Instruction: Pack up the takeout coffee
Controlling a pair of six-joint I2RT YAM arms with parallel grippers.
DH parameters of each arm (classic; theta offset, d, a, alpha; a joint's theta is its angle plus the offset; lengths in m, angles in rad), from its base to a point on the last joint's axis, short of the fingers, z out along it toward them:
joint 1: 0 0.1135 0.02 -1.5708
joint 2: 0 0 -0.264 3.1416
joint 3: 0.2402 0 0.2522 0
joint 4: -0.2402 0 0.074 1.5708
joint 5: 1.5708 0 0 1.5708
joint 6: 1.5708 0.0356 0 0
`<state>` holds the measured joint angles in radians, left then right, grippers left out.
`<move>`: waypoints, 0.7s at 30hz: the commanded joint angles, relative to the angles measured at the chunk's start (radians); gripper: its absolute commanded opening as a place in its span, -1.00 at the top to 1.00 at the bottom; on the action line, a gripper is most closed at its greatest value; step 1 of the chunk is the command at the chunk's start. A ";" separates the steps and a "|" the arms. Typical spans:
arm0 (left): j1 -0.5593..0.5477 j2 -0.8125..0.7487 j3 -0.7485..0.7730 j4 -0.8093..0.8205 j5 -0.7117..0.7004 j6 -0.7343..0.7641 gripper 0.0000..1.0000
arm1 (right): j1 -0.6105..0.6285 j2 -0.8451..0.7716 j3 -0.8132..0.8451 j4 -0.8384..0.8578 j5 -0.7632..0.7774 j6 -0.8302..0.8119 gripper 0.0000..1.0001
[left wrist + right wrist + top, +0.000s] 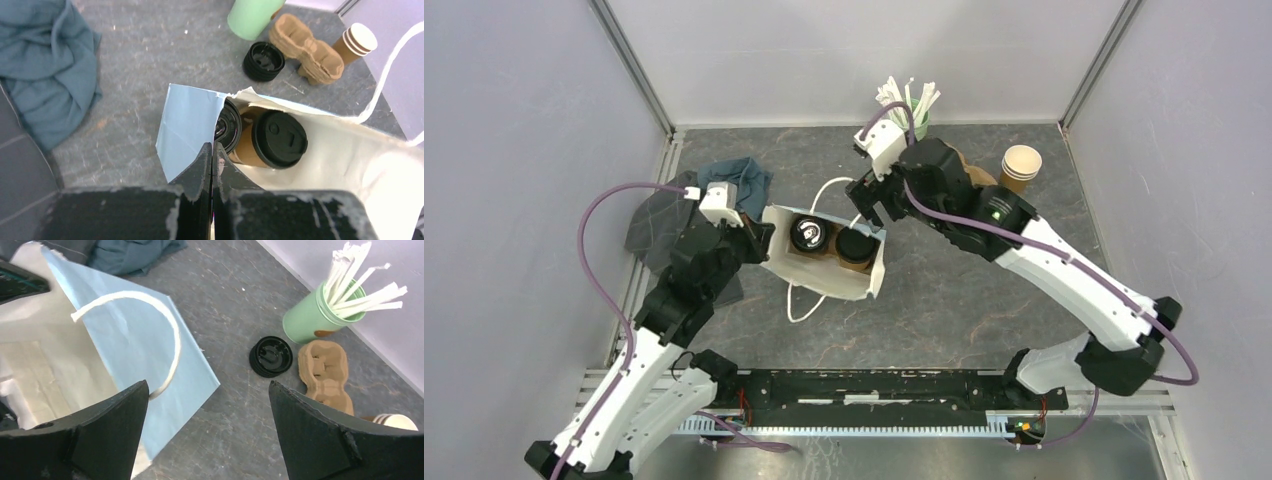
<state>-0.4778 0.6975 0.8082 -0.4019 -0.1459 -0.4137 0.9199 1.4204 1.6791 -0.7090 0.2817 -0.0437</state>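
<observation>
Two takeout coffee cups (279, 139) stand lids-up inside the white paper bag (876, 268), touching each other and crowded toward its far side. The left gripper (212, 162) is pressed together on the bag's left rim, right where the paper edge looks ragged. The right gripper (208, 385) hovers just over the bag's far right corner with its fingers spread wide and nothing between them, and a rope handle (176, 337) curves underneath it. The likeliest trouble is that rim. A sideways tug from the left pinch could lengthen the tear or drag the bag over, tipping both cups. The loose handle could also catch a spread finger and lift the bag's right side unevenly.
</observation>
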 commanded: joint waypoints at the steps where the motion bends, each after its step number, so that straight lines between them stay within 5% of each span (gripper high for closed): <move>1: 0.001 -0.033 -0.041 0.270 0.032 0.154 0.96 | 0.001 -0.133 -0.086 0.190 -0.115 0.018 -0.91; 15: 0.001 -0.035 -0.044 0.197 0.013 0.151 0.96 | 0.001 -0.178 -0.112 0.164 -0.102 0.005 -0.89; 21: 0.000 -0.023 -0.037 0.191 0.018 0.108 0.96 | 0.000 -0.167 -0.158 0.111 -0.341 -0.025 -0.49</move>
<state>-0.4778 0.6746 0.7250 -0.2409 -0.1219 -0.3134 0.9199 1.2560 1.5227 -0.5652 0.1104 -0.0544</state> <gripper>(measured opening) 0.026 0.810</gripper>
